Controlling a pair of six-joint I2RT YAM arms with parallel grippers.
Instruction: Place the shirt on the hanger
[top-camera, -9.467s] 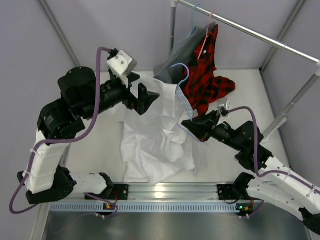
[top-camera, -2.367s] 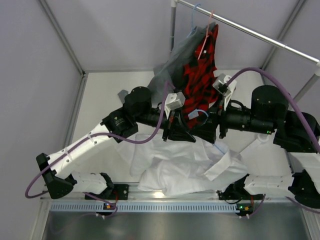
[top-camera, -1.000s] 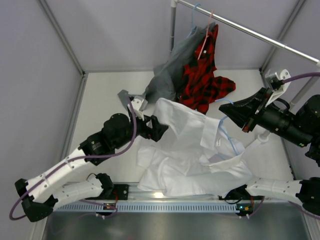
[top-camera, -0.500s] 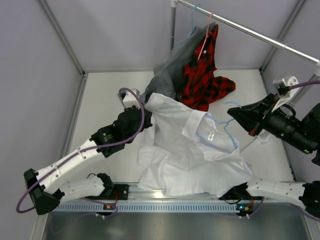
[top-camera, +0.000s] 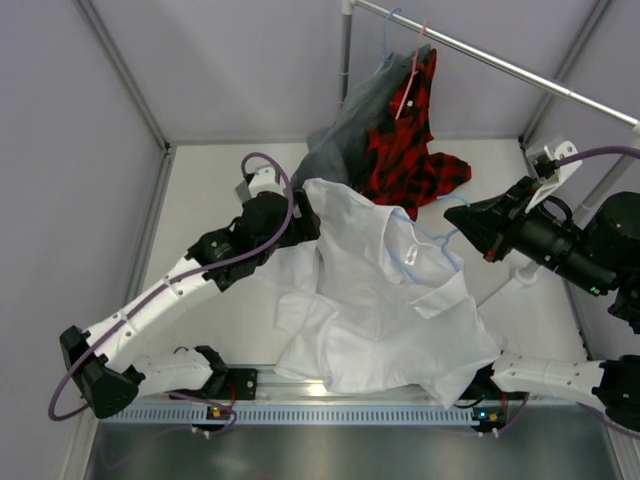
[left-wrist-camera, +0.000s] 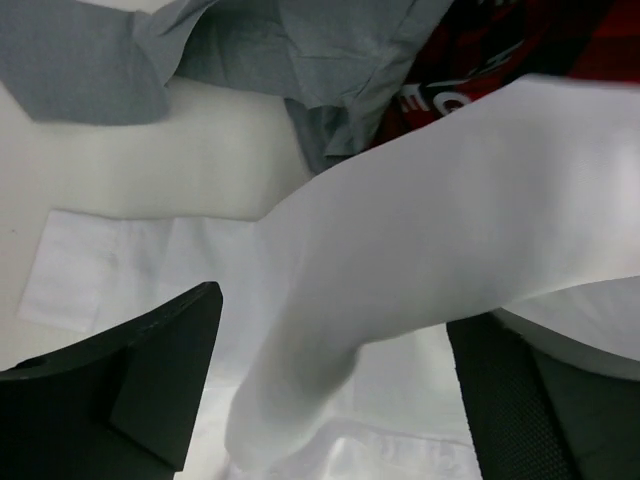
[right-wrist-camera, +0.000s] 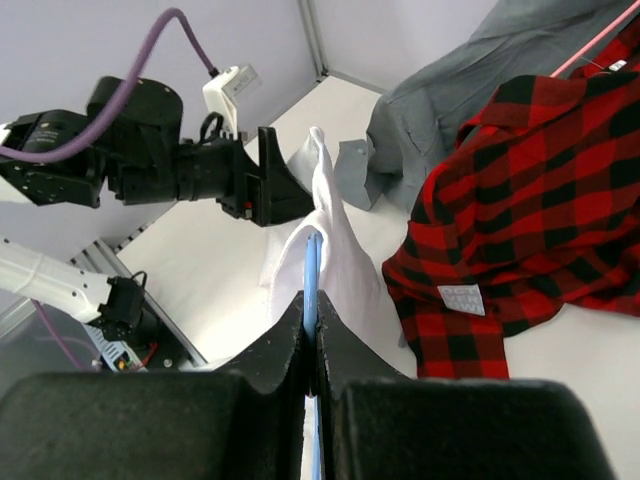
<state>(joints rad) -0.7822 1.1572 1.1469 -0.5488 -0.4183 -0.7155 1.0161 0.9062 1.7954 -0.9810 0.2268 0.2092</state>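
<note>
Left arm further outstretched beside shirt

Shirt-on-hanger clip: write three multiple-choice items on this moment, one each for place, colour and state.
1. Where does the plaid shirt hang? A) from the rail B) over a camera C) in a bin
2. What colour is the hanger in the right gripper? A) pink B) light blue C) black
3. How do the jaws of the left gripper stand? A) shut on the hanger B) shut, empty C) apart around a white shirt fold
A: it hangs from the rail. B: a light-blue bar sits between shut fingers. C: both fingers stand apart, the fold over the tip of one.
</note>
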